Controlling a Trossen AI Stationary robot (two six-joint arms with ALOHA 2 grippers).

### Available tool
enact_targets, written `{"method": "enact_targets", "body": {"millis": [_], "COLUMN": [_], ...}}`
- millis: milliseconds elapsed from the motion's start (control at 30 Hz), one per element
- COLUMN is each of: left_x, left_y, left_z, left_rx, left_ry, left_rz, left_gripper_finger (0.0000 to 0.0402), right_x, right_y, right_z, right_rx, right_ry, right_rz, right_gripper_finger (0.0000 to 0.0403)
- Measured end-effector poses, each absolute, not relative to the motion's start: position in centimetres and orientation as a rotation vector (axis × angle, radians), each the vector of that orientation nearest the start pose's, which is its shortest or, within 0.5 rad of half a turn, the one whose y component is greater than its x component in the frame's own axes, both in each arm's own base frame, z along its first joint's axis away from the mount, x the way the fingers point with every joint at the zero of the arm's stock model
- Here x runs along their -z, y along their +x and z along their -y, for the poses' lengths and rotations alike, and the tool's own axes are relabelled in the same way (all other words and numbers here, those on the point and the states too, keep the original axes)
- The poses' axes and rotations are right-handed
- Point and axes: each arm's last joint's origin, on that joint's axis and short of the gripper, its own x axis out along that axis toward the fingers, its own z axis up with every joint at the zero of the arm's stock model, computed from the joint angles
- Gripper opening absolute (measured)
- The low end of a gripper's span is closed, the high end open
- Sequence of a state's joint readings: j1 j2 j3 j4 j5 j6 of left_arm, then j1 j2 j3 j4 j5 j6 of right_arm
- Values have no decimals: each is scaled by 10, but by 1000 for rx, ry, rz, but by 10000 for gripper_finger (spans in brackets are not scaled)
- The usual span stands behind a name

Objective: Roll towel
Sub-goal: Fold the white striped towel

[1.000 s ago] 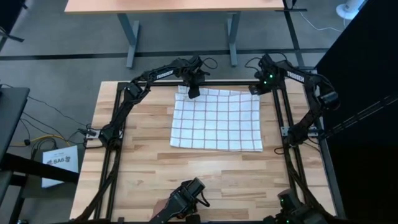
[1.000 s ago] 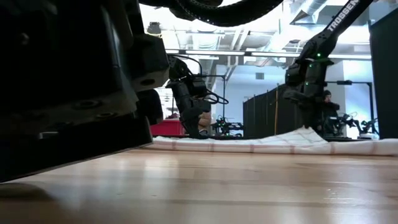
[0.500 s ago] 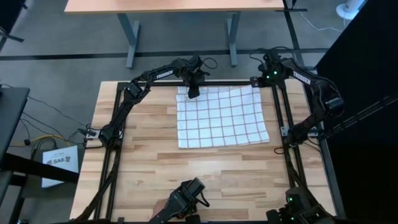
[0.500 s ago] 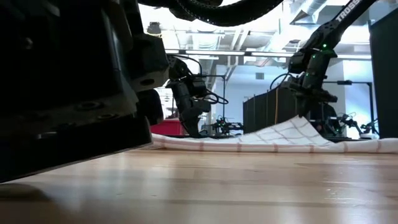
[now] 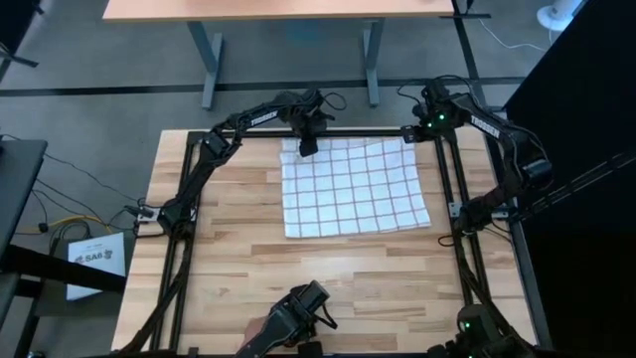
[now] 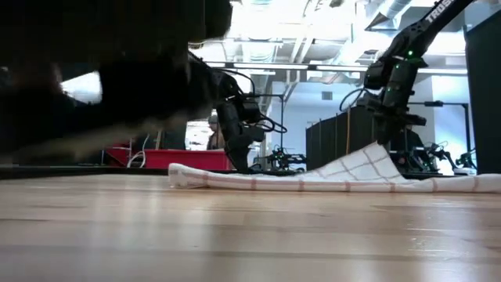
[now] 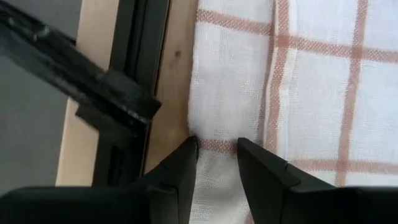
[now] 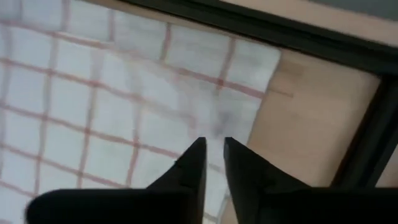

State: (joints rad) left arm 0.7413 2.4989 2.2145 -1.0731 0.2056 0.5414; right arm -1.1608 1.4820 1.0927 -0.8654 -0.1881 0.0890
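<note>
The towel (image 5: 354, 187) lies spread across the far half of the worktop (image 5: 238, 259), nearer the right edge than the left, its near hem flat on the wood and its grid of reddish-brown lines squared to the worktop's edges. Both grippers work its 2 far corners, close to the black frame rail (image 5: 368, 132) along the far edge. The left gripper (image 5: 307, 145) sits on the far-left corner; in its wrist view the fingers (image 7: 180, 171) stand a narrow gap apart with the towel's edge running between them, open over the cloth just beside the rail. The right gripper (image 5: 409, 133) is at the far-right corner, its fingers (image 8: 189, 168) nearly pressed together on the fabric, and in the low view that corner is raised off the wood into a slanting peak under the gripper (image 6: 381, 141) while the rest of the towel (image 6: 313, 178) rests flat.
</note>
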Motion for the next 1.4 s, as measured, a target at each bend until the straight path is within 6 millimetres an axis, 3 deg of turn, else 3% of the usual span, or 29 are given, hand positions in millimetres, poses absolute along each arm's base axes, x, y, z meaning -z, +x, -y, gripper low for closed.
{"method": "enact_targets", "body": {"millis": [167,300,533,733,1033,1200,1400], "left_x": [-182,-188,-188,-187,-179,-179,-179], "left_y": [374,371,361,355,355,357,360], "left_z": [-337,-334,-325,-321,-328,-330,-326], "left_rx": [-147,-147,-112,-123,-144,-145,-135], "left_ry": [-132,-144,-250,-342,-320,-295,-289], "left_rz": [-1303,-1341,-1449,-1507,-1466,-1445,-1449], "left_gripper_finger": [103,103,103,103,103,103,103], "right_x": [-255,-255,-218,-179,-174,-179,-156], "right_y": [127,147,193,194,190,189,183], "right_z": [235,231,241,252,271,289,316], "right_rx": [780,707,577,512,583,692,711], "right_ry": [784,690,586,590,544,582,736], "right_rz": [-939,-923,-971,-1127,-1063,-943,-1075], "right_gripper_finger": [90,97,97,97,97,97,98]}}
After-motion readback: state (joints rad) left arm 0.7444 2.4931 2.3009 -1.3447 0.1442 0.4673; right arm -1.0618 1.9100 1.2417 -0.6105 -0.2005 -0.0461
